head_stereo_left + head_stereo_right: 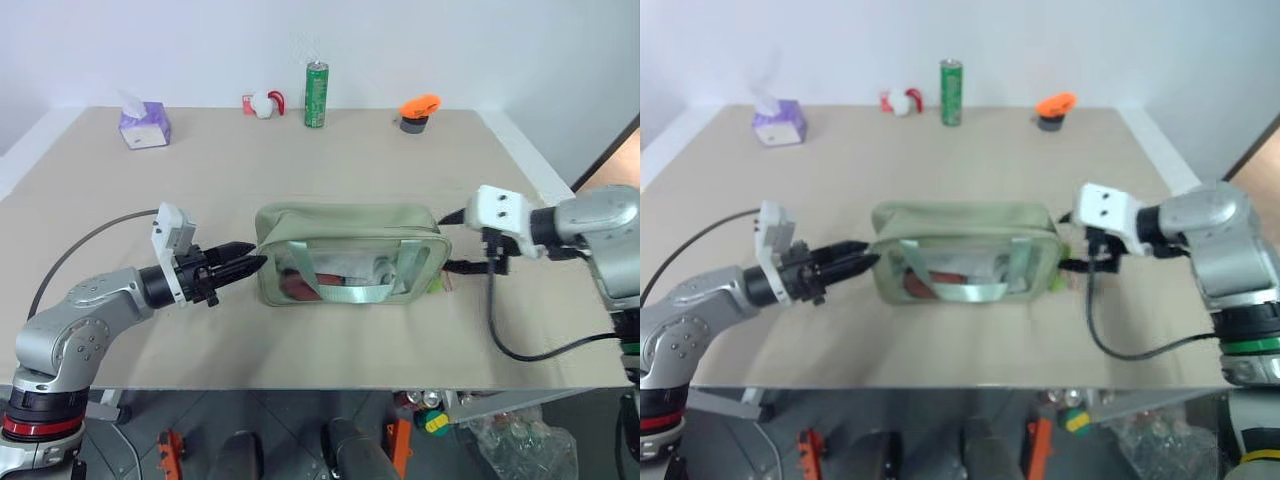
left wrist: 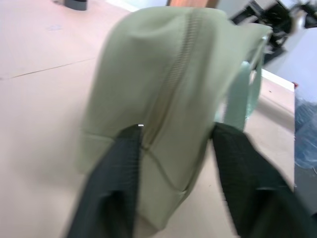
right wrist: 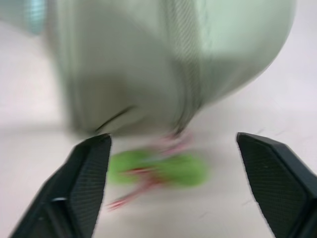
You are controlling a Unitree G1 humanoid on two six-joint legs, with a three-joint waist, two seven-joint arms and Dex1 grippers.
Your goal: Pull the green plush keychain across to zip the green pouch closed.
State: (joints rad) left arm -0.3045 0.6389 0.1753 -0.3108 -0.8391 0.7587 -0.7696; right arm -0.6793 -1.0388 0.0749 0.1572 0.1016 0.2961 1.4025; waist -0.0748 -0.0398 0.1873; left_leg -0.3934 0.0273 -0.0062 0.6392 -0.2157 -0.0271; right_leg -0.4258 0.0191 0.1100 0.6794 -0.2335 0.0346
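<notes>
1. Green pouch (image 1: 347, 252) lies mid-bench, its clear panel and strap handle (image 1: 352, 292) facing six o'clock, with red and white contents showing through.
2. Its top zipper (image 2: 171, 84) runs along the ridge and looks drawn shut.
3. Green plush keychain (image 3: 158, 169) lies on the bench (image 1: 300, 160) just past the pouch's three o'clock end, on a pink-red cord.
4. Left gripper (image 1: 240, 267) sits at the pouch's nine o'clock end; its jaws stand apart on either side of that end, one touching the fabric.
5. Right gripper (image 3: 173, 198) is at the three o'clock end, jaws wide apart above the keychain, holding nothing.
6. Along the twelve o'clock edge: purple tissue box (image 1: 144, 124), tall green can (image 1: 316, 95), orange-topped object (image 1: 418, 110).
</notes>
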